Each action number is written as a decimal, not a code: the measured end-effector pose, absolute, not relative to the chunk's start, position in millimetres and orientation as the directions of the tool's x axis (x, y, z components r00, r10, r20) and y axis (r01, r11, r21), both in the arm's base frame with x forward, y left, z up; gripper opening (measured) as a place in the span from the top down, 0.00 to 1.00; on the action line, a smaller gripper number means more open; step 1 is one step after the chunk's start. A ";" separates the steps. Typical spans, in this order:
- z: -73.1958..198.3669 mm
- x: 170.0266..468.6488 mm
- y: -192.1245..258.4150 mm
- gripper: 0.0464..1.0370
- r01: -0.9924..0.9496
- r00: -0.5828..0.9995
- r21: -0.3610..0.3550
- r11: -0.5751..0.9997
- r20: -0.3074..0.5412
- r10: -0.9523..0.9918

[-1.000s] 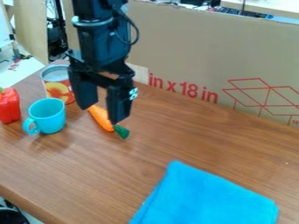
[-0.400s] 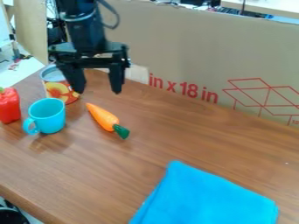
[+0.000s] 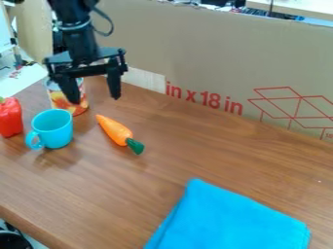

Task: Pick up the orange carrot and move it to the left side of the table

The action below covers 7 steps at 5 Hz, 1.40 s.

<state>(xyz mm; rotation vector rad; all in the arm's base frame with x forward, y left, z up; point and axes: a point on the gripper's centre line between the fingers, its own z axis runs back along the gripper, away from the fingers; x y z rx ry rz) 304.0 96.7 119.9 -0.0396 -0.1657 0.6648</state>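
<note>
Your claw [image 3: 96, 99] hangs open and empty, one finger in front of the can [image 3: 63, 101]. Nearer the camera from it, the carrot [image 3: 115, 130] and turquoise mug [image 3: 54, 130] sit on your bench [image 3: 195, 146].

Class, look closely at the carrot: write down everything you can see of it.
The carrot is orange and tapers to a narrow tip, with a short dark green top at its thick end. Its surface looks smooth and slightly shiny, perhaps plastic. It appears whole and lies on its side on the brown wooden table, right beside the blue cup but apart from it, green end nearer the camera.
</note>
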 end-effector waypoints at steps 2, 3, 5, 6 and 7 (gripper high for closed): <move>102.3 318.7 101.5 0.03 -0.777 0.592 -0.171 0.606 0.127 0.796; 88.8 321.2 101.9 0.03 -0.828 0.527 -0.165 0.536 0.095 0.844; 60.6 331.5 98.3 0.03 -0.874 0.460 -0.152 0.461 0.047 0.887; 54.1 337.3 94.0 0.03 -0.899 0.399 -0.193 0.393 0.011 0.917; 47.2 341.3 91.2 0.03 -0.918 0.346 -0.212 0.335 -0.017 0.938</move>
